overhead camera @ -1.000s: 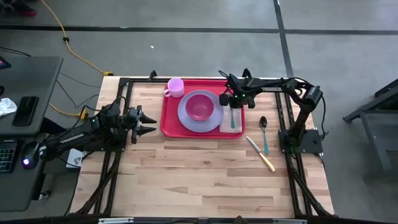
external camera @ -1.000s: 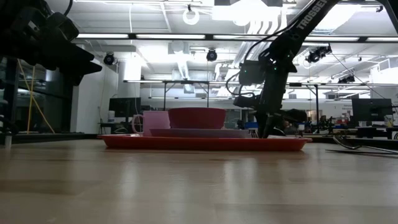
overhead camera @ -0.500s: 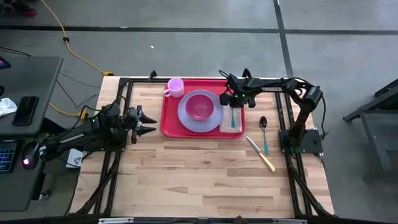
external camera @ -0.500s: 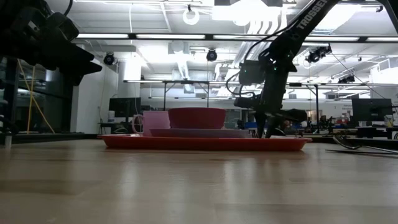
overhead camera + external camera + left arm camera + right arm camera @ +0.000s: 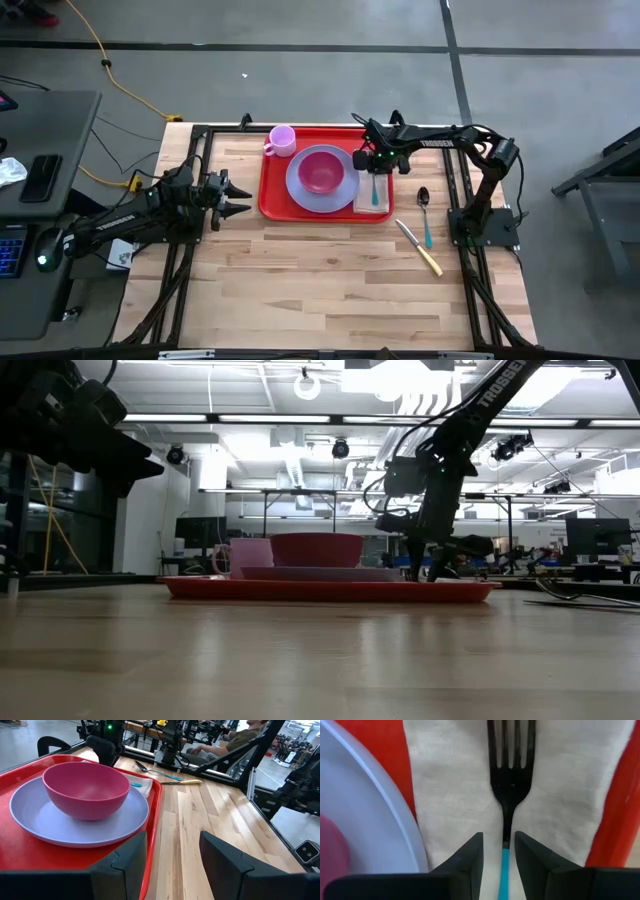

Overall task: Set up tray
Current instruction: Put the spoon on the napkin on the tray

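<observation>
The red tray (image 5: 270, 200) lies on the wooden table and carries a lavender plate (image 5: 298, 188) with a magenta bowl (image 5: 321, 170) on it. A pink cup (image 5: 282, 140) stands at the tray's far left corner. A beige napkin (image 5: 372, 205) lies on the tray's right side. A dark fork with a teal handle (image 5: 511, 765) lies flat on the napkin. My right gripper (image 5: 498, 850) points down over the fork, open, with one finger on each side of its neck and a gap showing. My left gripper (image 5: 240, 198) waits open beside the tray's left edge.
A teal-handled spoon (image 5: 425, 205) and a knife with a pale handle (image 5: 420, 250) lie on the table to the right of the tray. Bare wood spreads across the near half of the table. Black frame rails run along the left, right and far edges.
My right gripper has opened over the napkin without moving away. Its fingertips stood together a second ago and are now apart. The fork lies on the napkin between them.
</observation>
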